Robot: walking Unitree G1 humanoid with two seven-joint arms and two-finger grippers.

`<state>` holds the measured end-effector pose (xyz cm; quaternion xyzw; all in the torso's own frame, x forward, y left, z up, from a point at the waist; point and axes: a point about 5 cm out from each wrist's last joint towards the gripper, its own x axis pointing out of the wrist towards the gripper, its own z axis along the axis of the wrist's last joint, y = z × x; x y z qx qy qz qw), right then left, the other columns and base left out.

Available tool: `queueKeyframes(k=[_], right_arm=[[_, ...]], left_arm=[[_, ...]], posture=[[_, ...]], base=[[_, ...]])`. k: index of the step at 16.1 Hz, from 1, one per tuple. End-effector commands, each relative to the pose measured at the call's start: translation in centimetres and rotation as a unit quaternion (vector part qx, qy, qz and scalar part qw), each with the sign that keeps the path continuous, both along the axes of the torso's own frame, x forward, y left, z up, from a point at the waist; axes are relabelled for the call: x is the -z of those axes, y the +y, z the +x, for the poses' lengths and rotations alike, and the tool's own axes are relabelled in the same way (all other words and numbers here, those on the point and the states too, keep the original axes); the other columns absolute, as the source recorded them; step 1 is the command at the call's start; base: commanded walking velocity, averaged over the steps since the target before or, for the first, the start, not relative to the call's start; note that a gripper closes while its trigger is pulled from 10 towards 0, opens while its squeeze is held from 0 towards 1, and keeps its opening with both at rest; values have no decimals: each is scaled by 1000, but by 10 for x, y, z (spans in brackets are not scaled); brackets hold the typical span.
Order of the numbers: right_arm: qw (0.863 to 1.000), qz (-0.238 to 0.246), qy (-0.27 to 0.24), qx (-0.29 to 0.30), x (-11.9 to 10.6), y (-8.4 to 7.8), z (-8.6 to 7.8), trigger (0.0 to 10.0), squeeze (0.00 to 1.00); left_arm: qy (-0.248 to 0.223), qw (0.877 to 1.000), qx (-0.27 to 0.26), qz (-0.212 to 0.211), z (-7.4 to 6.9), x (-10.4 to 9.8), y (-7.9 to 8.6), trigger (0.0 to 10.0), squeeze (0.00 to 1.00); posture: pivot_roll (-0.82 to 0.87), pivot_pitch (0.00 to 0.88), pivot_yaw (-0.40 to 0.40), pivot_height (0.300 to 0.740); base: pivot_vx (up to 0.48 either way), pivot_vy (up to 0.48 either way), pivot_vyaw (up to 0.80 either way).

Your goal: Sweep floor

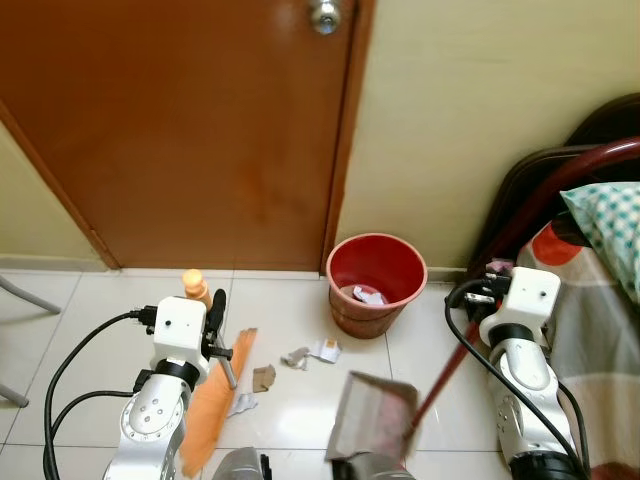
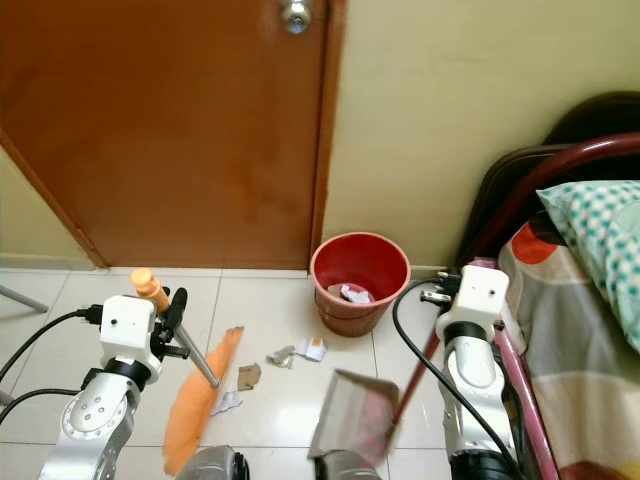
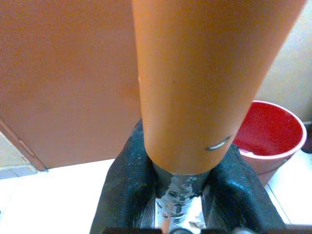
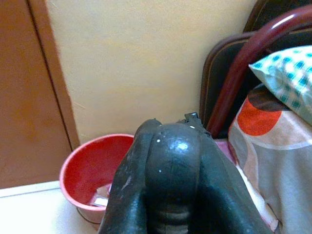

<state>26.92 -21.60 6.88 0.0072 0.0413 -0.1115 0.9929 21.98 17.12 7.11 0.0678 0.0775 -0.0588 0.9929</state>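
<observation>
My left gripper (image 1: 212, 308) is shut on the broom's orange handle (image 3: 204, 73), which fills the left wrist view between the black fingers (image 3: 124, 195). The handle's metal shaft (image 1: 229, 368) runs down to the orange bristles (image 1: 213, 402), which rest on the white tiles. Just right of the bristles lie paper scraps (image 1: 312, 352) and a cardboard bit (image 1: 263, 378). My right gripper (image 1: 478, 296) is shut on the dustpan's dark red handle (image 1: 440, 375). The grey dustpan (image 1: 369, 416) sits low in front of me. A red bucket (image 1: 376, 283) with some scraps inside stands by the wall.
A brown door (image 1: 190, 130) with a knob (image 1: 324, 14) stands closed ahead. A bed with a dark red frame (image 1: 560, 185), a checked pillow (image 1: 610, 215) and a patterned cover (image 1: 590, 310) lines the right side. A grey metal leg (image 1: 25, 297) crosses the far left. Black cables (image 1: 70, 365) trail from both arms.
</observation>
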Motion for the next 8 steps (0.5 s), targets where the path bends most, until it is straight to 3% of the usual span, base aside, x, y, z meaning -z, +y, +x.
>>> queueKeyframes(k=[1,4,8], right_arm=[[1000,-2,-1,5,0,-5,-1,10000,0],[1000,-4,-2,4,-1,-5,0,10000,0],[1000,-6,-3,4,-1,-5,1,10000,0]], left_arm=[[20,1000,-2,4,-2,7,1,10000,0],[19,1000,-1,1,0,6,0,10000,0],[18,1000,-2,0,1,6,0,10000,0]], posture=[[46,40,-34,740],[40,44,-35,740],[38,54,-35,740]], base=[[-371,0,0],[-339,0,0],[0,0,0]])
